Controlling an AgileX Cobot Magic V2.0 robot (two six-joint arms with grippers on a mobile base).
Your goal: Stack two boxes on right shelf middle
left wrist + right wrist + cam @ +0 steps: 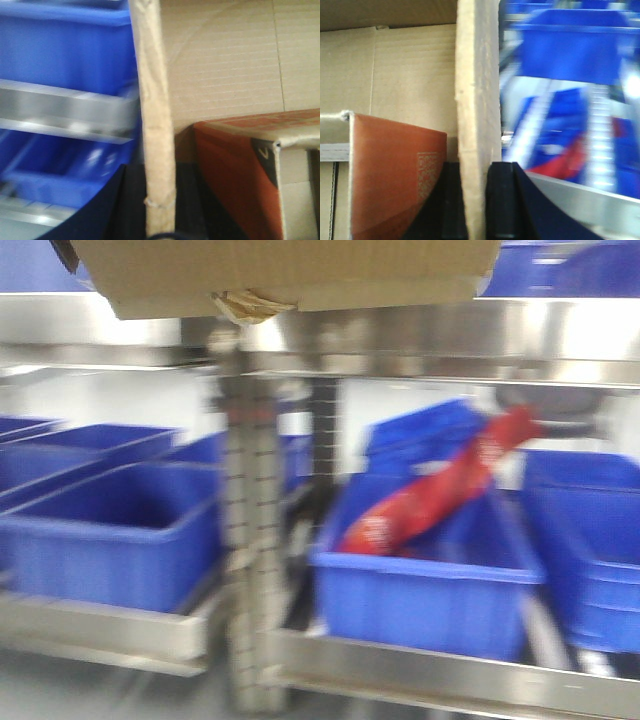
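Holding box [290,270] up at the shelf [420,335] front rail, contact unclear, above blue bins [120,530] | left gripper [160,210] and right gripper [476,200] each clamped across one upright wall | likely light, soft-walled, dents easily; orange carton [395,175] inside may slide | hold both walls, level.

All three views are bright and evenly lit but smeared by motion blur, worst on the blue bins [110,530] and steel rails at the right of the right wrist view. White glare streaks the steel shelf rail [400,335] near the top. The cardboard wall [477,115] at the centre of the right wrist view stays fairly sharp
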